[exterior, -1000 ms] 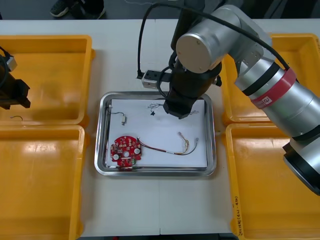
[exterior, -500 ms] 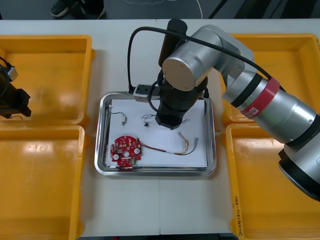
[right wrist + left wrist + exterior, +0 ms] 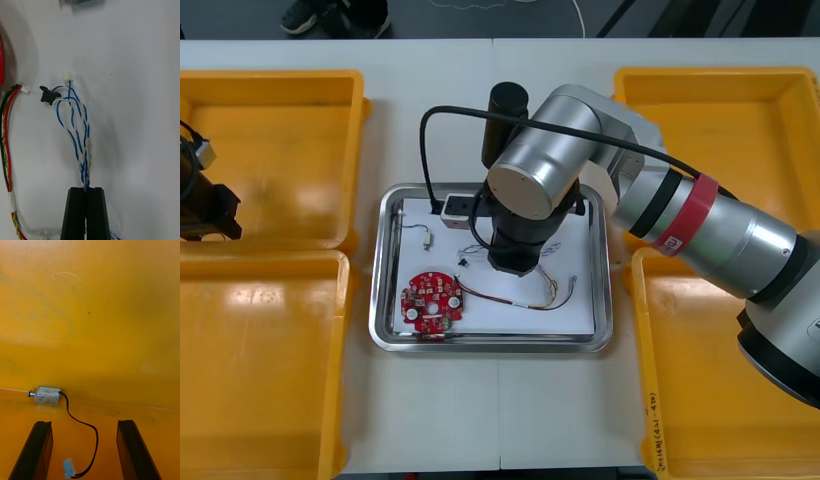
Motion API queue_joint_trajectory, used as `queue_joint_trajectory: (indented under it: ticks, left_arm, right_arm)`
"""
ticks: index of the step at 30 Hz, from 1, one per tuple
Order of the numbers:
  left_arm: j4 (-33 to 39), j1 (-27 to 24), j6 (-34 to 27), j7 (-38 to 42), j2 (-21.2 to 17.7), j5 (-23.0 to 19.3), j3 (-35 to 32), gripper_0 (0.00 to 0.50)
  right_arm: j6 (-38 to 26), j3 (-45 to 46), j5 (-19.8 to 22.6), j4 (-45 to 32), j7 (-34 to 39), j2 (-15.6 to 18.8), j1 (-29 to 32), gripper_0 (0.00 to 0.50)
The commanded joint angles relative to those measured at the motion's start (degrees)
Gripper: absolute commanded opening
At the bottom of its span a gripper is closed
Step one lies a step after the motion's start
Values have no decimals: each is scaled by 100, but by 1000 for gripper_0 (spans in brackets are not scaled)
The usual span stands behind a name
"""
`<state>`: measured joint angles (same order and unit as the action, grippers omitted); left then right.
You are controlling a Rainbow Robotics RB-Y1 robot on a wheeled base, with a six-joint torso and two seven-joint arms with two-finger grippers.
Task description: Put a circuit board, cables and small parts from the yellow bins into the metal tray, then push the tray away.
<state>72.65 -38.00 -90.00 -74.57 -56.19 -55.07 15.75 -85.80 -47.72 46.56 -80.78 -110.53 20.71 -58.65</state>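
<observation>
In the right wrist view my right gripper (image 3: 86, 188) is shut on the twisted blue and white cable (image 3: 73, 123). The cable hangs just over the white inside of the metal tray (image 3: 380, 262), its black connector (image 3: 45, 94) beside the red and yellow cable (image 3: 6, 150). In the front view my right arm's wrist (image 3: 525, 190) covers the tray's middle. A round red circuit board (image 3: 430, 300), the red and yellow cable (image 3: 520, 298) and a small metal part (image 3: 425, 237) lie in the tray. My left gripper (image 3: 84, 423) stands open over a small metal part (image 3: 47, 395) with a black cable (image 3: 84, 435).
Two yellow bins stand at the left (image 3: 280, 150) (image 3: 260, 360) and two at the right (image 3: 720, 130) (image 3: 720, 370). My left arm (image 3: 205, 205) sits at the far-left bin's edge. Bare table lies in front of and behind the tray.
My right arm has moved left and toward the tray's near side, carrying the blue and white cable with it. The left arm has barely moved.
</observation>
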Motion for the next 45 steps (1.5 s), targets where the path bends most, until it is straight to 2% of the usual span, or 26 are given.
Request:
queue_joint_trajectory:
  ticks: [1,3,4,6,7,8,10,12,13,14,15,16,17,18,19,20,21,31,40,45]
  left_arm:
    - [30,47,-36,-295,-296,-48,25,500]
    - [30,47,-53,-295,-296,-48,25,500]
    - [30,47,-62,-295,-296,-48,25,475]
    - [30,47,-71,-295,-296,-48,25,380]
    - [30,47,-71,-286,-296,-57,25,272]
    - [30,47,-71,-295,-296,-48,25,141]
    - [30,47,-71,-286,-296,-57,25,45]
    - [30,47,-71,-278,-296,-48,25,3]
    - [30,47,-71,-278,-296,-48,34,0]
    - [30,47,-71,-269,-296,-48,25,0]
    - [39,47,-71,-269,-296,-57,25,0]
    - [39,47,-71,-269,-296,-48,25,0]
    - [56,47,-71,-260,-296,-48,16,0]
    - [74,47,-71,-260,-296,-48,7,0]
    - [118,47,-71,-251,-287,-48,-19,0]
    - [153,47,-71,-242,-287,-48,-54,0]
    - [188,47,-71,-234,-296,-39,-90,0]
    - [663,47,-71,-225,-287,14,-608,0]
    - [1111,38,-44,-225,-225,207,-942,0]
    - [1172,21,35,-216,-58,523,-1030,0]
  right_arm:
    - [196,-220,-86,72,-250,-93,-208,0]
    - [204,-290,-156,72,-285,-84,-208,0]
    - [213,-325,-209,72,-294,-84,-208,0]
    - [222,-352,-227,80,-320,-76,-208,0]
    - [222,-352,-235,80,-329,-67,-208,0]
    - [231,-378,-235,80,-338,-58,-208,0]
    - [257,-405,-235,89,-355,-40,-208,0]
    - [310,-440,-235,89,-364,-23,-200,0]
    - [327,-457,-227,89,-373,4,-200,10]
    - [345,-457,-218,89,-373,21,-200,72]
    - [354,-457,-209,89,-373,30,-200,112]
    - [354,-457,-192,89,-373,39,-200,225]
    - [363,-466,-174,89,-373,65,-200,317]
    - [363,-466,-165,89,-373,74,-200,361]
    - [371,-466,-139,89,-373,91,-200,435]
    - [371,-457,-112,89,-373,118,-200,487]
    - [371,-448,-95,89,-373,135,-200,500]
    - [248,-97,204,-78,-470,346,-208,500]
    - [-595,800,283,-544,-549,469,-208,500]
    - [-1167,1424,397,-728,-487,513,-208,500]
